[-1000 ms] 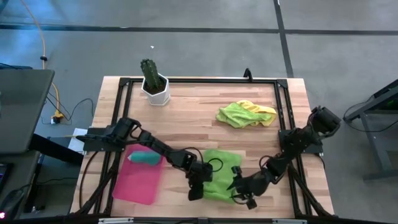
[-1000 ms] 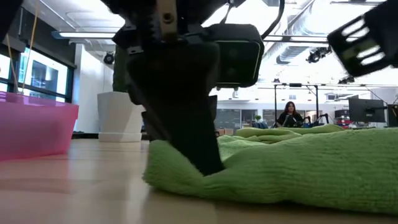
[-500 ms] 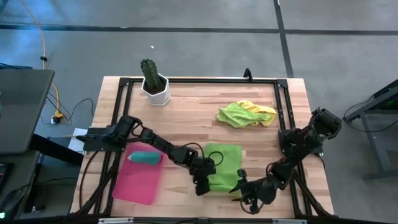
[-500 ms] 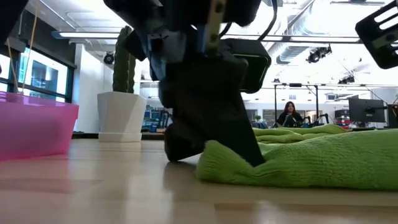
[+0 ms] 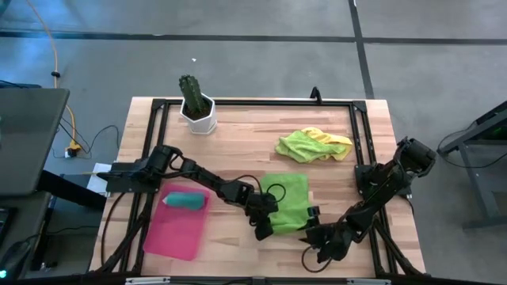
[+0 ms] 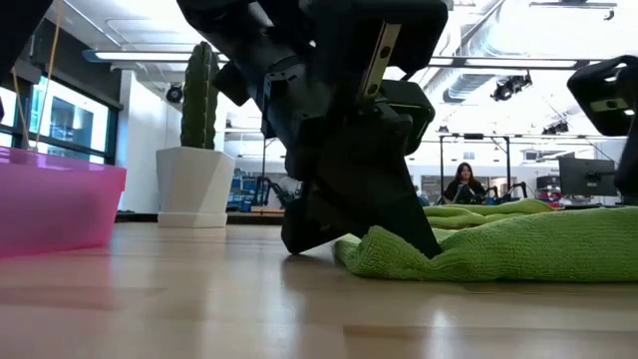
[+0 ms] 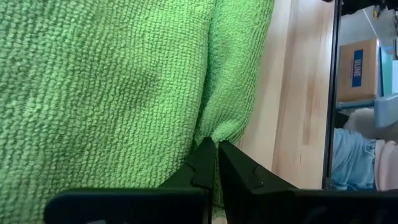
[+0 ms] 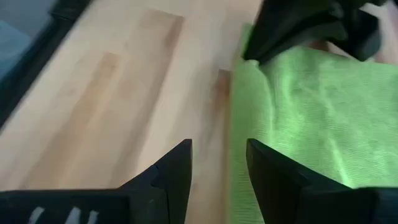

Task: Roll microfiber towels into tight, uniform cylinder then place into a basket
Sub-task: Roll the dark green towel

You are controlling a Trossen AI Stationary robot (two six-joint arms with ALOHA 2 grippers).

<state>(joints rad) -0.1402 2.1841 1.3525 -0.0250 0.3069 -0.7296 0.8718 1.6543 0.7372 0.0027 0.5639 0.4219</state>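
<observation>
A: Pinching of the green towel [image 5: 287, 201] is seen at its near left corner: the left hand [image 5: 264, 227] is closed tight on a fold of it, low on the surface [image 5: 238, 154].

B: And the right hand [image 5: 317, 237]?

A: It is held parted and empty just off the towel's near right corner, above bare wood.

B: Where are the other towels found?

A: A teal towel [image 5: 184, 201] is laid rolled inside the pink basket [image 5: 176, 233] at the left. A lime green towel [image 5: 299, 146] and a yellow towel [image 5: 331, 140] are bunched together farther back, well apart from the hands.

B: Anything else?

A: A cactus pot [image 5: 197, 113] is stood at the far left corner.
</observation>
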